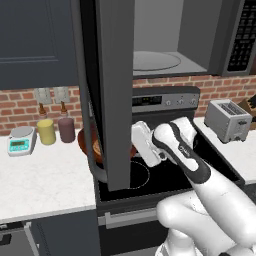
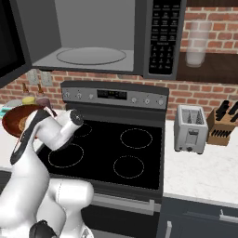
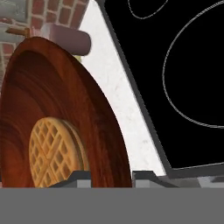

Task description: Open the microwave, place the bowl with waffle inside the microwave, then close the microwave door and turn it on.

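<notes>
- My gripper is clamped on the rim of the bowl: in the hand view, one fingertip sits inside the rim and the other just outside it.
- The bowl is reddish-brown with a wood grain. It is raised off the counter, at the left edge of the stove.
- The waffle lies flat on the bowl floor, round, golden-tan, with a grid pattern, just beside the inner fingertip.
- In the right base view, the bowl appears at the far left, partly hidden behind my forearm, with a sliver of waffle visible inside.
- In the left base view, the bowl is mostly concealed behind the microwave door.
- The microwave door is swung fully open, edge-on to the left base camera, with its bar handle hanging down in front of the bowl.
- The microwave cavity is exposed above the stove; the glass turntable is bare. The keypad is on the right.
- On the counter left of the stove: a yellow bottle, a maroon bottle and a kitchen scale.
- On the counter right of the stove: a silver toaster and a knife block.
</notes>
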### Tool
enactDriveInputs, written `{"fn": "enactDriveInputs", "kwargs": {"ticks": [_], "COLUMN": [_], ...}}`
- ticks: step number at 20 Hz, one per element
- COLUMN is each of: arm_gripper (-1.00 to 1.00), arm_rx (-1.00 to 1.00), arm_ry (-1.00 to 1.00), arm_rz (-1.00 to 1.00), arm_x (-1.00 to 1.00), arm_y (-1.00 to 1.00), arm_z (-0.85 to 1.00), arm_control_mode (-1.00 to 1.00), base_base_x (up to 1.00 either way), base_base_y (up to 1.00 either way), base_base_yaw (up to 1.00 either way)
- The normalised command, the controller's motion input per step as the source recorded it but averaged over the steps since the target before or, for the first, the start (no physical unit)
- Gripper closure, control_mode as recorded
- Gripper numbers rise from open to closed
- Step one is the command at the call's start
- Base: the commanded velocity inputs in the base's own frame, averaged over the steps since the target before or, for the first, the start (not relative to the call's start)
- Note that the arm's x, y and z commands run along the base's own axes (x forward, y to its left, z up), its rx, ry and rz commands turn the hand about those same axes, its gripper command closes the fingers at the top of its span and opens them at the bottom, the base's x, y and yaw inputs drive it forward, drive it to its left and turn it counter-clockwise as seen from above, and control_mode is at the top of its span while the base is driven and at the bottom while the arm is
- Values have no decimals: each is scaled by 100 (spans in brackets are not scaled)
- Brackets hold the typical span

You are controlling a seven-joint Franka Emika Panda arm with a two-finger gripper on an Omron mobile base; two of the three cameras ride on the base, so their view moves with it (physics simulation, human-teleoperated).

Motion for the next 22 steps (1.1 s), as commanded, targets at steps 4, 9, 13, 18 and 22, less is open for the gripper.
{"fn": "enactDriveInputs", "kwargs": {"ticks": [4, 9, 13, 18, 22], "arm_gripper": [100, 100, 100, 100, 100], "arm_rx": [1, 0, 1, 1, 0], "arm_ry": [26, 18, -4, -19, -12], "arm_rz": [-15, -17, -14, -6, -2], "arm_x": [-45, -36, -14, -17, -11], "arm_y": [-100, -100, -84, -47, -21], "arm_z": [84, 82, 98, 100, 100], "arm_control_mode": [-100, -100, -100, -100, -100], "base_base_x": [0, 0, 0, 0, 0], "base_base_y": [0, 0, 0, 0, 0], "base_base_yaw": [0, 0, 0, 0, 0]}}
